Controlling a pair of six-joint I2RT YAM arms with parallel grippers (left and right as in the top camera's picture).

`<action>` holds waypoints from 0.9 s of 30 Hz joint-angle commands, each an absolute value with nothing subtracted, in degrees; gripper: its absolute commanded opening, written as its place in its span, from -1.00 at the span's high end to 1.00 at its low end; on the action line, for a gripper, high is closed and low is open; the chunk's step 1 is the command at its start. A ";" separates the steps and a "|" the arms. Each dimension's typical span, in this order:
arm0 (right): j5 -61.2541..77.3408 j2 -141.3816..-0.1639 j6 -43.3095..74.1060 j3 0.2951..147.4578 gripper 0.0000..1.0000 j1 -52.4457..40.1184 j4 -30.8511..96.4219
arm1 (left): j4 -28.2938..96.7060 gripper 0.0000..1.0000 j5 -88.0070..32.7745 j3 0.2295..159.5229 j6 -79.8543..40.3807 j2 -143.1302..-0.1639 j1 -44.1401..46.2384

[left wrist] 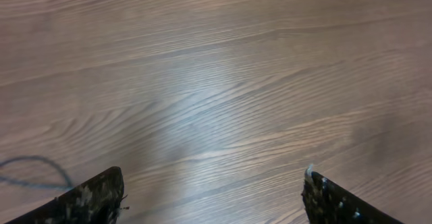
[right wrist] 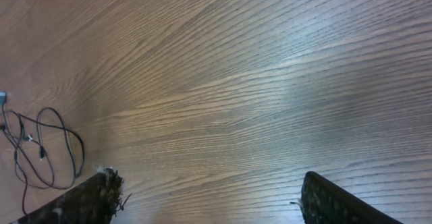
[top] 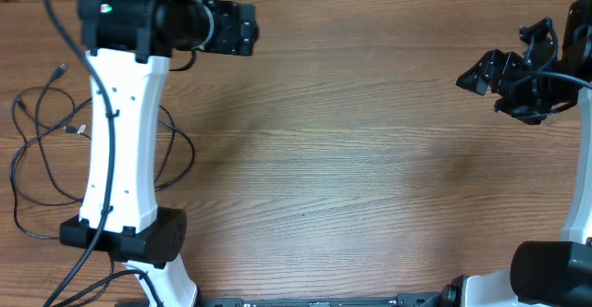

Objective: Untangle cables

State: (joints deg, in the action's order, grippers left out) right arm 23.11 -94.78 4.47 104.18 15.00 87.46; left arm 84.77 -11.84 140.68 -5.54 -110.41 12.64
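The cables (top: pixel 42 150) are thin black cords in loose overlapping loops on the wooden table at the far left, partly hidden under my left arm; small plug ends show near the top. They also show far off at the left edge of the right wrist view (right wrist: pixel 40 150). A blurred bit of cord (left wrist: pixel 34 170) sits at the lower left of the left wrist view. My left gripper (left wrist: pixel 212 193) is open and empty, raised at the table's back left (top: pixel 242 28). My right gripper (right wrist: pixel 206 197) is open and empty, raised at the far right (top: pixel 481 74).
The left arm's white link and black base (top: pixel 125 233) stand over the right side of the cable loops. The right arm's base (top: pixel 546 270) is at the lower right. A bare wooden table (top: pixel 351 159) lies between the arms.
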 commanded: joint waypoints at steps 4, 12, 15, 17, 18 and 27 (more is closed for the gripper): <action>22.87 -93.84 3.97 104.22 -0.65 15.07 86.72 | 81.82 -0.71 -12.51 140.70 -4.23 -112.64 19.25; 18.85 -87.74 3.97 104.33 -0.68 15.09 86.80 | 79.42 -0.78 -12.53 140.70 -4.29 -113.14 21.93; 17.78 -84.42 3.97 104.33 -0.72 15.07 86.87 | 79.20 -0.80 -12.53 140.70 -4.29 -113.14 22.13; 17.56 -82.39 3.95 104.33 -0.76 15.07 86.87 | 79.24 -0.81 -12.51 140.70 -4.29 -113.14 22.13; 17.56 -81.45 3.95 104.33 -0.78 15.07 86.89 | 79.33 -0.84 -12.47 140.70 -4.36 -113.14 22.13; 17.63 -75.31 1.17 104.33 -0.82 15.07 89.54 | 79.46 -0.99 -12.45 140.70 -4.47 -113.14 22.13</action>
